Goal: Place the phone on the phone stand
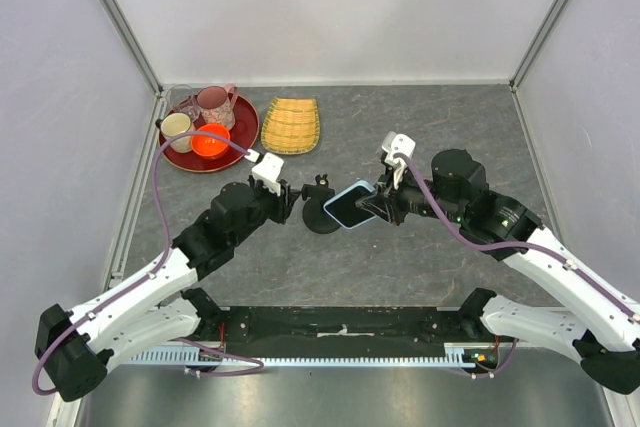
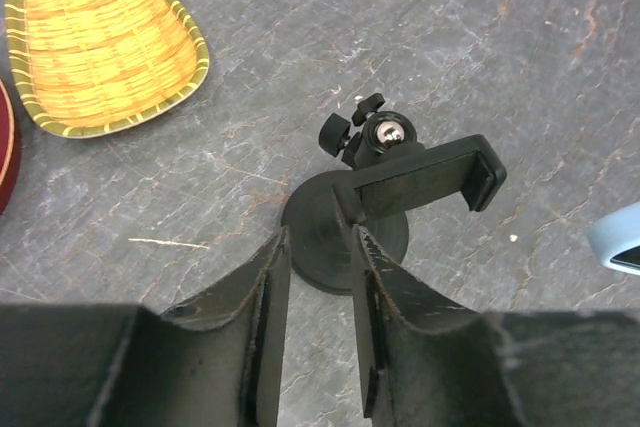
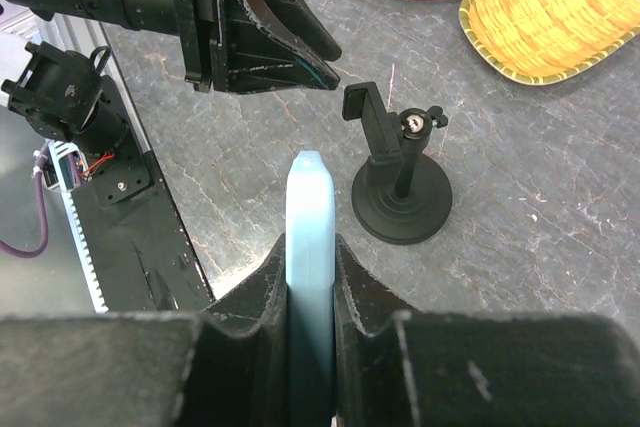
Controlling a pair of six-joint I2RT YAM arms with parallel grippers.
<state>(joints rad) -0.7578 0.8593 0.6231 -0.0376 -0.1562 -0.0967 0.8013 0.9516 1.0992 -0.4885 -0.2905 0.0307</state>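
Top external: grey marbled table (image 1: 430, 137), white walls (image 1: 330, 7); right gripper (image 1: 376, 209) clamps phone (image 1: 347, 206), left gripper (image 1: 291, 203) parted.

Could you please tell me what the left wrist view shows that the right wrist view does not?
Only the left wrist view shows the left gripper from its own side: fingers apart, nothing between them, aimed at the phone stand. Only the right wrist view shows the right gripper shut on the phone, held edge-on, plus the black base rail. Both show the stand, the woven bamboo tray and the grey table. The left view catches just a light blue corner of the phone.
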